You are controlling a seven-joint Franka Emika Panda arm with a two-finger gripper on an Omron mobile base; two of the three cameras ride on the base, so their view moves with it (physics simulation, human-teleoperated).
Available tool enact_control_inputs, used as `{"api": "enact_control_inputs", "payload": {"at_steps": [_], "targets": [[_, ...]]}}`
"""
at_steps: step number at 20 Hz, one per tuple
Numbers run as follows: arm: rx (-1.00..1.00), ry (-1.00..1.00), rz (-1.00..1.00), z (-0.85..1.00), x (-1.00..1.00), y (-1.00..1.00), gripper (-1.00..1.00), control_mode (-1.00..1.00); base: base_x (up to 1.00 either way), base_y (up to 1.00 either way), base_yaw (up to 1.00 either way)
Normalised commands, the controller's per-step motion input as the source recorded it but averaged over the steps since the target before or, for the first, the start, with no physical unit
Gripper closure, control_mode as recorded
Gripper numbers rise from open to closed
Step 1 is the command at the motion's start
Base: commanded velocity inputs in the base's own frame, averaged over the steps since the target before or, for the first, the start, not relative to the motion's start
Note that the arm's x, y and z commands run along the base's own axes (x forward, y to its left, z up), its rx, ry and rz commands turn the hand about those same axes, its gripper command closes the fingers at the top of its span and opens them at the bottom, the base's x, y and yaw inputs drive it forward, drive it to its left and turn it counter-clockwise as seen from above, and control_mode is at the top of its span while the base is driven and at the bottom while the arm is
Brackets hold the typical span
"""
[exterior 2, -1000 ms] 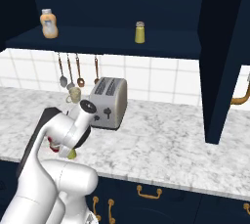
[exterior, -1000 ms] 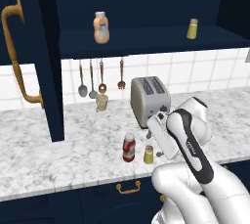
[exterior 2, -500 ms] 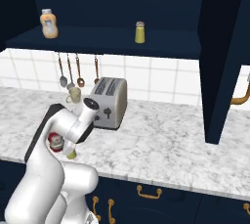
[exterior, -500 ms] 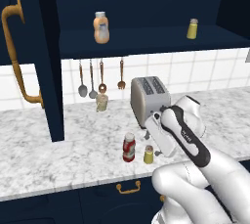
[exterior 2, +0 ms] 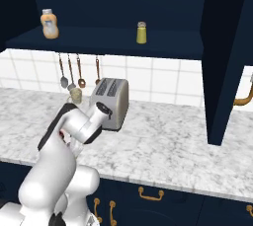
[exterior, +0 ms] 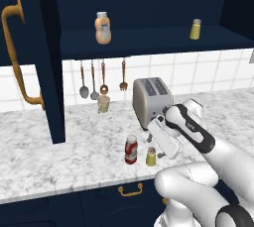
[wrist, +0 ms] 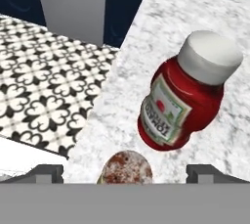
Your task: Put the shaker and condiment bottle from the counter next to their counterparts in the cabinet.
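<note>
The red condiment bottle (exterior: pixel 131 149) (wrist: pixel 180 105), white-capped, stands on the marbled counter (exterior: pixel 74 156) near its front edge. Just right of it stands the yellow shaker (exterior: pixel 151 157). My gripper (exterior: pixel 158 144) hangs open just right of the shaker, tilted toward it. In the hand view the shaker's speckled cap (wrist: pixel 127 170) lies between the spread fingertips of the gripper (wrist: pixel 126 174), with the bottle just beyond them. On the cabinet shelf (exterior: pixel 149 40) stand the counterparts: a peach-orange bottle (exterior: pixel 102 28) (exterior 2: pixel 49 23) and a twin shaker (exterior: pixel 196 28) (exterior 2: pixel 142 32).
A silver toaster (exterior: pixel 151 99) (exterior 2: pixel 111 96) stands close behind my hand. Utensils hang on the tiled wall above a small mug (exterior: pixel 103 103). Open navy doors flank the cabinet, with brass handles (exterior: pixel 20 57) (exterior 2: pixel 244 96). Patterned floor (wrist: pixel 44 86) lies past the counter's edge.
My hand has sunk a little toward the shaker. Its jaws stay open, and the bottle and shaker have not moved.
</note>
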Motion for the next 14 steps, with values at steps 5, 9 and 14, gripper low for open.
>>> {"api": "enact_control_inputs", "payload": {"at_steps": [5, 9, 14], "targets": [[0.06, 0.0, -0.01, -0.32, 0.0, 0.0, -1.0, -1.0, 0.0, 0.0, 0.0], [0.01, 0.0, -0.02, -0.31, 0.0, 0.0, -1.0, -1.0, 0.0, 0.0, 0.0], [0.0, -0.01, -0.03, -0.28, -0.07, 0.16, -1.0, -1.0, 0.0, 0.0, 0.0]]}}
